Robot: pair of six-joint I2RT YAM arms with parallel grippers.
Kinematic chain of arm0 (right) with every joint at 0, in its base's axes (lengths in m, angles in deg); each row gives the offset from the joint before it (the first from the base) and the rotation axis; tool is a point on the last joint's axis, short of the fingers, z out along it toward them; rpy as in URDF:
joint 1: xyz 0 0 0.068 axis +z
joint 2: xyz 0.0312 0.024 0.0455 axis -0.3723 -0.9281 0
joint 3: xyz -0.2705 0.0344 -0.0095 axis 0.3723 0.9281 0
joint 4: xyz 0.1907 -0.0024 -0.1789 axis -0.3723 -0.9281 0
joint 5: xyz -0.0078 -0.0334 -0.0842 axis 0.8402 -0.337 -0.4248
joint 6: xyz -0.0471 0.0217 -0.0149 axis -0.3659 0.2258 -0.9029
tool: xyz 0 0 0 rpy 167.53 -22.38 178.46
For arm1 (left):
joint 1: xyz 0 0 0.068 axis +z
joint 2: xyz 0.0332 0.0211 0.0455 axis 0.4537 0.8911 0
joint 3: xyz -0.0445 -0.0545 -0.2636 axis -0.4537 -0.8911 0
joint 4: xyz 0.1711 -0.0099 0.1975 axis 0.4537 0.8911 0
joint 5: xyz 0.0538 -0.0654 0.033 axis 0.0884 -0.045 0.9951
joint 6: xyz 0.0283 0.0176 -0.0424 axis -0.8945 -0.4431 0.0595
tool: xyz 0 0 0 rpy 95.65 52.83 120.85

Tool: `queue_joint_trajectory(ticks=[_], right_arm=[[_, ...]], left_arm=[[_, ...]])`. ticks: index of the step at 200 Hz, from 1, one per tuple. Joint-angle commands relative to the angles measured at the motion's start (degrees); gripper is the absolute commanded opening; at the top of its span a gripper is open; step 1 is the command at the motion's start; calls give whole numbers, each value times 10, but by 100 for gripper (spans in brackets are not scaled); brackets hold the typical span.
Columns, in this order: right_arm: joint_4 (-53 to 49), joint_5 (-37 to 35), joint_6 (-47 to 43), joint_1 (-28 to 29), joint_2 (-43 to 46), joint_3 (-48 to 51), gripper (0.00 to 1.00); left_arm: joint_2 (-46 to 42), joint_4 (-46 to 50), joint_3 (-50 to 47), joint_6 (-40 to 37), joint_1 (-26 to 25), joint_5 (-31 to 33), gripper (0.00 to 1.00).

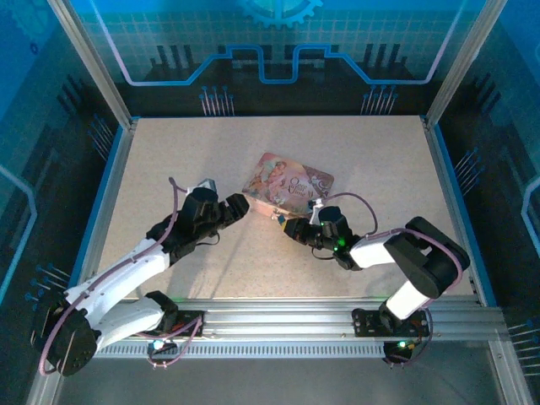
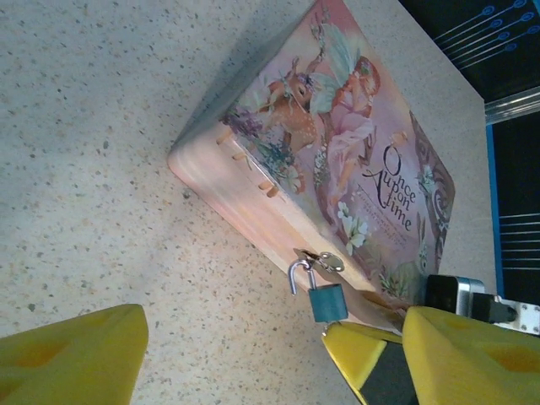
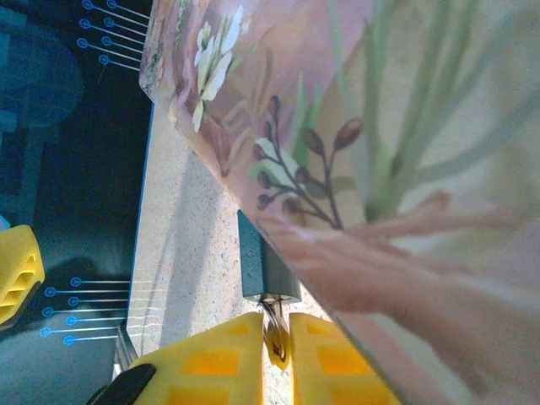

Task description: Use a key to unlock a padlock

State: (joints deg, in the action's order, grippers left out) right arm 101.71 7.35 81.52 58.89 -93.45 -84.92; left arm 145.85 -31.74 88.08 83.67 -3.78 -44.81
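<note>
Pink tin (image 2: 337, 143) crowds the padlock (image 2: 327, 301); right pincer (image 3: 277, 325) clamps the key (image 3: 275, 342), left pincer (image 2: 270, 346) spread

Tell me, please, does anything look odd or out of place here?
The padlock on the pink tin stands out: its shackle looks sprung free at one end, yet it hangs from the hasp. The key appears to sit in it, between the fingers of the right claw.

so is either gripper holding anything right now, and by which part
The right gripper pinches the small thin metal key by its head, blade in the little dark teal padlock. The left gripper is open, holding nothing.
</note>
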Motion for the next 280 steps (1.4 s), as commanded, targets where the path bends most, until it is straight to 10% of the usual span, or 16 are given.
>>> queue_joint_trajectory(ticks=[1,47,166,280], right_arm=[[-125,-23,7,-11,6,24,21],[-201,-41,-41,-19,64,17,31],[-379,6,-183,-133,240,-4,81],[-395,109,-269,-200,121,-126,100]], left_arm=[[-16,11,13,-28,17,10,85],[-17,-10,11,-46,65,-42,99],[212,-1,180,-205,168,-221,95],[451,35,324,-238,175,-307,75]])
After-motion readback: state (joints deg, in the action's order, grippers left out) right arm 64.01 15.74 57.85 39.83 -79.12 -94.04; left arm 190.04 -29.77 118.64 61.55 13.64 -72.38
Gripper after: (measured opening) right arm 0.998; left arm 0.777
